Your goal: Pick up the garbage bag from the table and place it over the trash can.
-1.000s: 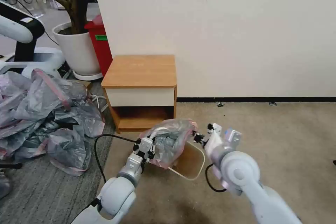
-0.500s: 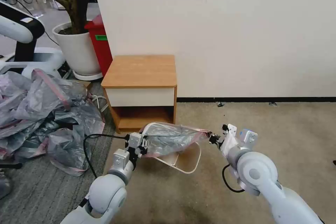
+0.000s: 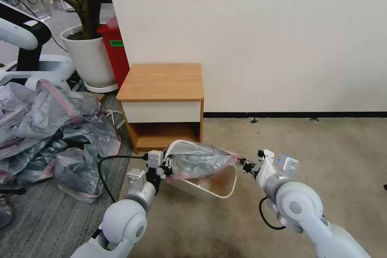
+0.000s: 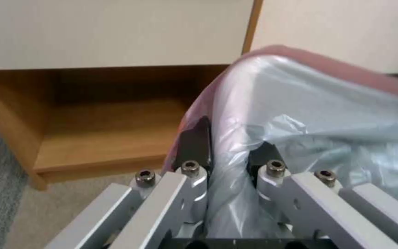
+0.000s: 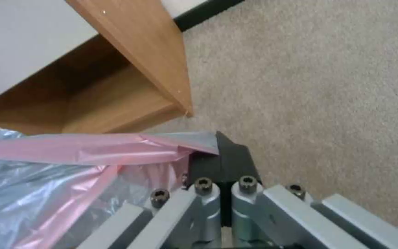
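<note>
You have open beige carpet [image 3: 322, 157] to the right of the work and in front of it. On your left a heap of grey-pink bags [image 3: 52, 129] crowds the grey rug, with a white plant pot [image 3: 90, 58] and a red bin [image 3: 117, 48] behind it near the wall. The table [image 3: 163, 82] stands against the wall, its top bare, its lower shelf facing the arms.

Just in front of the table, on the carpet, the trash can [image 3: 209, 187] sits tilted, its rolled rim showing along the near edge. The garbage bag [image 3: 199, 159] is stretched across the can's mouth between both grippers, and its pink band runs along the far edge.

Your left gripper [image 3: 167, 167] pinches the bag's left end, plastic bunched between its fingers [image 4: 194, 145]. Your right gripper [image 3: 246, 165] is clamped tight on the pink rim at the right end, fingers [image 5: 222, 162] pressed together.
</note>
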Robot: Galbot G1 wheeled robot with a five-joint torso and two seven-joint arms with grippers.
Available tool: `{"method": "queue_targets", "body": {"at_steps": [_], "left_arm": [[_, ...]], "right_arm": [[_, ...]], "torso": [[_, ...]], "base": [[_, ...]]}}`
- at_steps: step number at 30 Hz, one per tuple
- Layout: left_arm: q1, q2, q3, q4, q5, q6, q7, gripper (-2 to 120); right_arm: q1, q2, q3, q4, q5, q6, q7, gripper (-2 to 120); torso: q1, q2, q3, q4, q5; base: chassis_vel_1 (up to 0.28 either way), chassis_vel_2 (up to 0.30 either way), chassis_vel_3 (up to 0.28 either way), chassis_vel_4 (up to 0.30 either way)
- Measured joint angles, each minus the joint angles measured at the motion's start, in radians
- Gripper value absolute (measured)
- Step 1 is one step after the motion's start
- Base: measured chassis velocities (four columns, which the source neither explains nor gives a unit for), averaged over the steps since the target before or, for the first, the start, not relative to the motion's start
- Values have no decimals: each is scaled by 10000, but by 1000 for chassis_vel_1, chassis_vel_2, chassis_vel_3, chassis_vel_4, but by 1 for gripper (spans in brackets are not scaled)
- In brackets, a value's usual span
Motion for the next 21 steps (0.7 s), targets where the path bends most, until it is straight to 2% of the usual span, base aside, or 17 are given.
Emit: {"method": "queue_targets", "body": {"at_steps": [8,13,16,18,21], "left_arm": [[-378,73,-209,74,-778,28,-247,9],[-358,72,-213,98,-881,32,-297,9],[-310,41,-227,103,-965,31,-346,9],[-301,-10,-239,103,-1064,30,-393,9],[-328,-32,-245,105,-1175,30,-434,9]], "right_arm": [[-87,-86,59,-57,-25,-134,-189,0],[-60,-142,55,-206,-98,-155,-329,0],[-84,-189,45,-284,-230,-157,-434,3],[-257,-215,25,-292,-566,-123,-635,15],[-348,-206,17,-270,-747,-104,-715,21]], "torso": [[0,0,0,0,0],[0,0,0,0,0],[0,-1,1,1,0],[0,0,0,-1,0],[0,0,0,0,0]], "base": [[0,0,0,0],[0,0,0,0],[0,0,0,0],[0,0,0,0],[0,0,0,0]]}}
